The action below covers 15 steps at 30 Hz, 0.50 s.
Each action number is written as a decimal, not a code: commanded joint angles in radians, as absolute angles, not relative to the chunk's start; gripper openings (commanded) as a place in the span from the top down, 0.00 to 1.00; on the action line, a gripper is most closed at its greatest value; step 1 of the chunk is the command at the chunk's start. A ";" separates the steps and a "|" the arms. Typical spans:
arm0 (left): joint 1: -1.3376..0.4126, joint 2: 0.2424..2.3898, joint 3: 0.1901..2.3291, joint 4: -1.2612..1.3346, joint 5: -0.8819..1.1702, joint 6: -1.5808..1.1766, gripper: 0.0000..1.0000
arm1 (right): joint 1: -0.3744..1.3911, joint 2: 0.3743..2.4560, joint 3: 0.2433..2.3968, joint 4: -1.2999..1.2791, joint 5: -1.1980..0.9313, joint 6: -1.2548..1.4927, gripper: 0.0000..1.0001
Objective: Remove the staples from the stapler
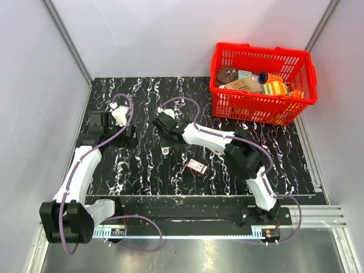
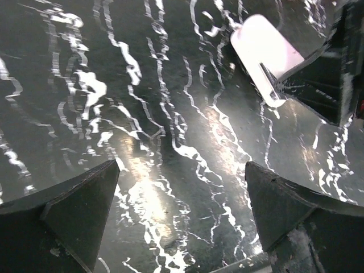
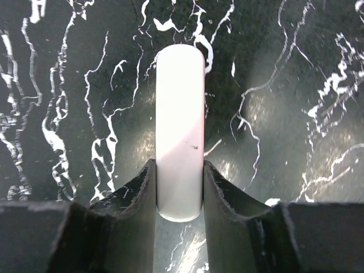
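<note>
Bar (image 3: 180, 102), slim and white, tight within right gripper (image 3: 180, 165); left gripper (image 2: 181, 166) agape.

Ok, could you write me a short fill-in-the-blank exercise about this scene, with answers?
1. The bar held in the right gripper is ____ in colour.
2. The left gripper is wide ____, holding nothing.
3. The basket at the table's far right corner is ____.
Answers: white; open; red.
</note>
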<state>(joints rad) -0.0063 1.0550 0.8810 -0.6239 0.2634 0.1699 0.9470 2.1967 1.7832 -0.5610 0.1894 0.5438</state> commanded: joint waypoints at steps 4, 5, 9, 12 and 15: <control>0.000 1.134 0.870 -0.580 0.508 0.199 0.01 | 0.946 1.944 1.537 -0.238 0.175 0.785 1.00; 0.000 1.131 0.862 -0.569 0.531 0.201 0.01 | 0.945 1.927 1.495 -0.198 0.172 0.811 1.00; -0.003 1.130 0.809 -0.511 0.607 0.212 0.01 | 0.934 1.878 1.356 -0.026 0.114 0.909 1.00; -0.006 1.160 0.790 -0.477 0.606 0.236 0.01 | 0.933 1.871 1.336 -0.011 0.100 0.922 1.00; -0.006 1.213 0.782 -0.466 0.588 0.296 0.03 | 0.927 1.861 1.318 0.021 0.075 0.925 1.00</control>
